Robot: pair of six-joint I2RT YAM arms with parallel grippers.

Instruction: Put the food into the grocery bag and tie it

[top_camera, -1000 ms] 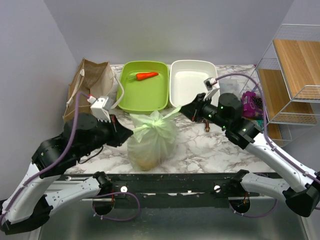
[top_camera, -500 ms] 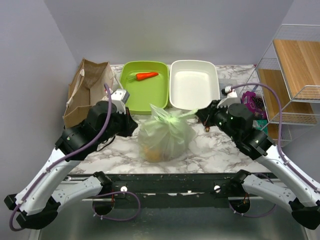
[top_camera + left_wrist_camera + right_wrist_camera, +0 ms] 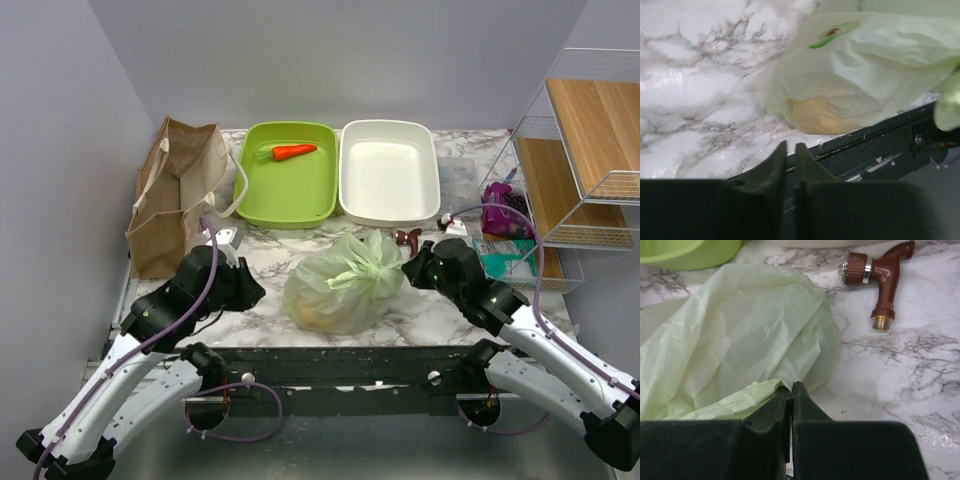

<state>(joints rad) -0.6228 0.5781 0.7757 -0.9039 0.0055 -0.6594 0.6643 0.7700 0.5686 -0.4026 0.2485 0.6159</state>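
The grocery bag (image 3: 340, 285) sits on the counter (image 3: 265, 245) close to its near edge, about midway between the left and right edges. Its bottom bulges almost to the dark rail that runs along that edge. Bare marble lies open on the left of the bag, between it and the brown paper bag (image 3: 175, 195) standing by the left edge. Along the far edge a green tray (image 3: 300, 195) holding a carrot (image 3: 295, 152) and a white tray (image 3: 388, 175) sit side by side, with a strip of free counter between them and the bag. A brown tap (image 3: 408, 238) lies just beyond the bag's far right side, so room there is tight. A wire rack (image 3: 590, 150) stands at the right edge.

The left jaws are clenched with only a sliver between the tips, and nothing is in them. They hang over the near edge, apart from the bag, which lies ahead of them and toward the right edge. Yellow food (image 3: 812, 114) shows through the film on the side facing them.

The right jaws are pressed together on a twisted fold of the bag's handle, which runs from the gathered top straight into the tips. The body of the bag lies just beyond them, toward the left edge.
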